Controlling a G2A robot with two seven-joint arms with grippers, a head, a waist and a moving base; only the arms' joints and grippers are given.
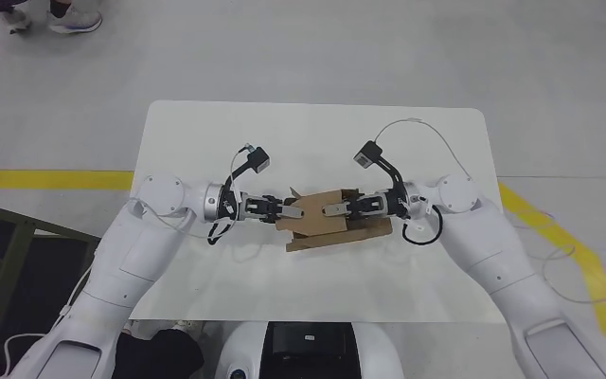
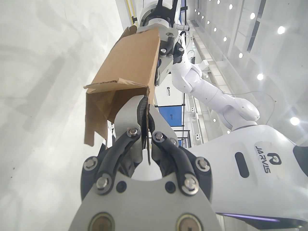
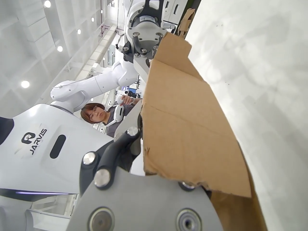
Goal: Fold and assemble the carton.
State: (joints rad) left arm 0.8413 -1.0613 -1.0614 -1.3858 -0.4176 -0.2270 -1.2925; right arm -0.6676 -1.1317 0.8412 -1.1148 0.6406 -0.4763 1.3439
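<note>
The carton [image 1: 327,223] was matt brown cardboard, ragged-edged; the counter [image 1: 312,133] smooth white; the left claw [image 2: 145,108] dull grey metal.

Both arms bent inward, facing; left claw [image 2: 144,111] and right claw [image 1: 336,207] each pinching carton [image 1: 327,233] end.

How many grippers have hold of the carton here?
2. The left gripper pinches a panel edge at one end of the carton. The right gripper holds the opposite end, above the white table. Its grip is partly hidden by cardboard.
</note>
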